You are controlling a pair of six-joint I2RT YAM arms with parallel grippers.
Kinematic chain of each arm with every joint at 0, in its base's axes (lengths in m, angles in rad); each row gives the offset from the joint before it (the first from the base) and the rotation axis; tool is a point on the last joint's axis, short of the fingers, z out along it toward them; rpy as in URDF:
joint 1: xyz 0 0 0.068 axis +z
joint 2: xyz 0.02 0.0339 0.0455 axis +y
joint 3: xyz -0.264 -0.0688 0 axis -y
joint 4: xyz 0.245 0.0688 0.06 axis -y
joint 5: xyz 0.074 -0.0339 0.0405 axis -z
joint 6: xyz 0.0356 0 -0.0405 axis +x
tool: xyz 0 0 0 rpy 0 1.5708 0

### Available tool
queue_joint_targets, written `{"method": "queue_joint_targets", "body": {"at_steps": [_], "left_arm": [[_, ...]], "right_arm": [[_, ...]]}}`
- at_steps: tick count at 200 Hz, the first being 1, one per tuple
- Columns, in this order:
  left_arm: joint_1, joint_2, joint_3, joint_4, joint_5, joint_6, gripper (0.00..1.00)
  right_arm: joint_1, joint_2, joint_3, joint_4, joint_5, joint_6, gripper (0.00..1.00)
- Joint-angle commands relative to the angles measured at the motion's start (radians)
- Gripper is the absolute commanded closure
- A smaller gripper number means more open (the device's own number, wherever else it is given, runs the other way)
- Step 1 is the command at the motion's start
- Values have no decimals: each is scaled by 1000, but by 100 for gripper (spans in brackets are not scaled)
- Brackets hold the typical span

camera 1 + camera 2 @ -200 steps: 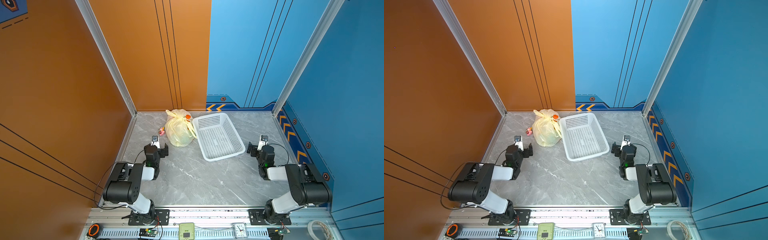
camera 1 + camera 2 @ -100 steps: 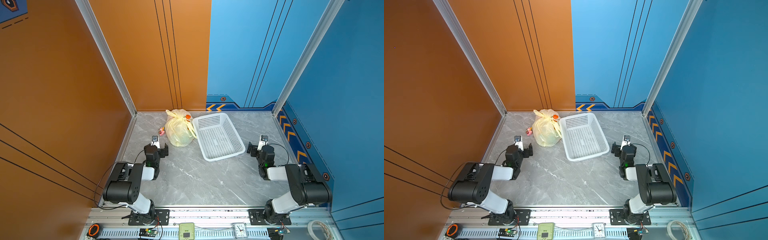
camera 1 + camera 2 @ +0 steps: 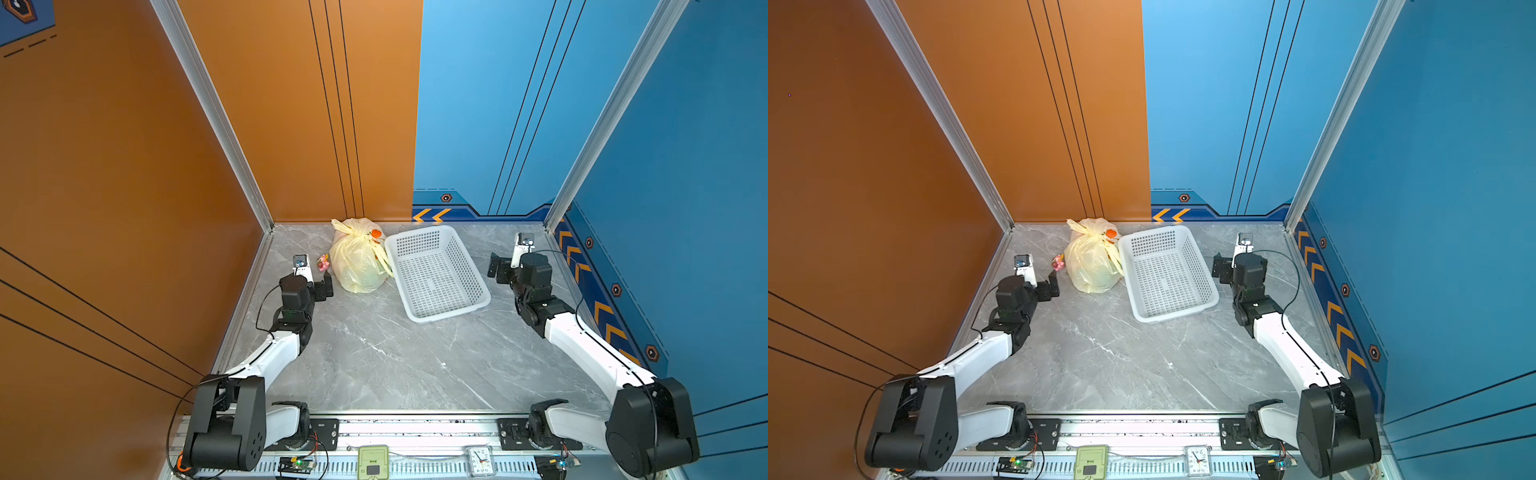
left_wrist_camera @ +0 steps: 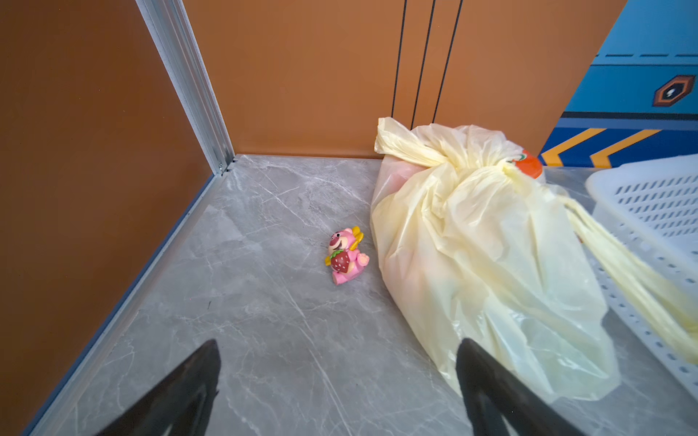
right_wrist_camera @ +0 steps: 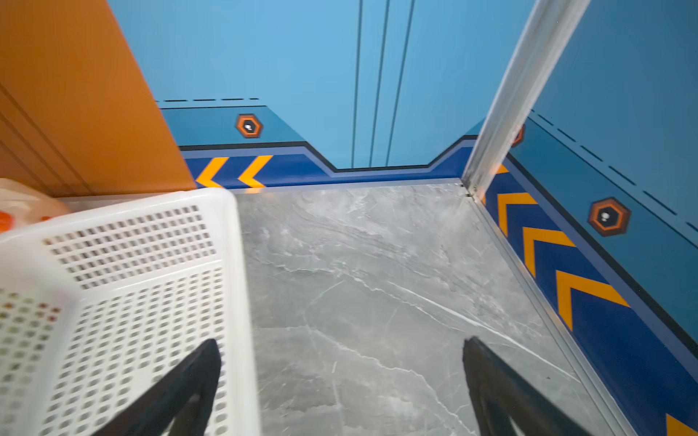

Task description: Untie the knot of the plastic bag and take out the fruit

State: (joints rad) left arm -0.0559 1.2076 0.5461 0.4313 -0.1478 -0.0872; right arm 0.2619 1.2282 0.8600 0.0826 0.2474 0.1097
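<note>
2 white arms (image 3: 274, 357), black joints (image 3: 295, 291), cables (image 3: 264, 300), fingers (image 4: 181, 392).

Surface (image 3: 395, 353): grey marbled; we count three things.
Plastic bag (image 3: 359, 262): our landmark.
Basket (image 3: 417, 243): just right of the bag.
Figurine (image 3: 323, 262): just left of it.

Both arms (image 3: 274, 353) higher now.

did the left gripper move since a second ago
yes: the left gripper has risen higher above the table
</note>
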Motion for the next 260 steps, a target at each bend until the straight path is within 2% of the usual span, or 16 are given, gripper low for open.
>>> {"method": "queue_joint_targets", "body": {"at_steps": [1, 24, 54, 91, 131, 166, 237, 260], "left_arm": [[-30, -35, 49, -247, 70, -136, 2], [-76, -52, 84, -348, 92, -212, 2], [-121, -59, 104, -403, 125, -279, 2], [-148, -72, 103, -418, 136, -325, 2], [-157, -80, 110, -441, 138, -345, 2], [-174, -53, 118, -441, 161, -367, 1], [-222, 16, 161, -441, 169, -376, 1], [-238, 42, 188, -442, 172, -375, 1]], "right_arm": [[92, 37, 109, -325, -29, 90, 0], [230, 148, 234, -434, -48, 123, 0], [367, 334, 407, -523, -142, 191, 0], [502, 552, 625, -630, -136, 200, 2], [521, 715, 760, -696, -120, 216, 17], [518, 800, 828, -730, -89, 211, 27], [471, 801, 790, -737, -133, 261, 62], [447, 777, 758, -736, -139, 265, 71]]}}
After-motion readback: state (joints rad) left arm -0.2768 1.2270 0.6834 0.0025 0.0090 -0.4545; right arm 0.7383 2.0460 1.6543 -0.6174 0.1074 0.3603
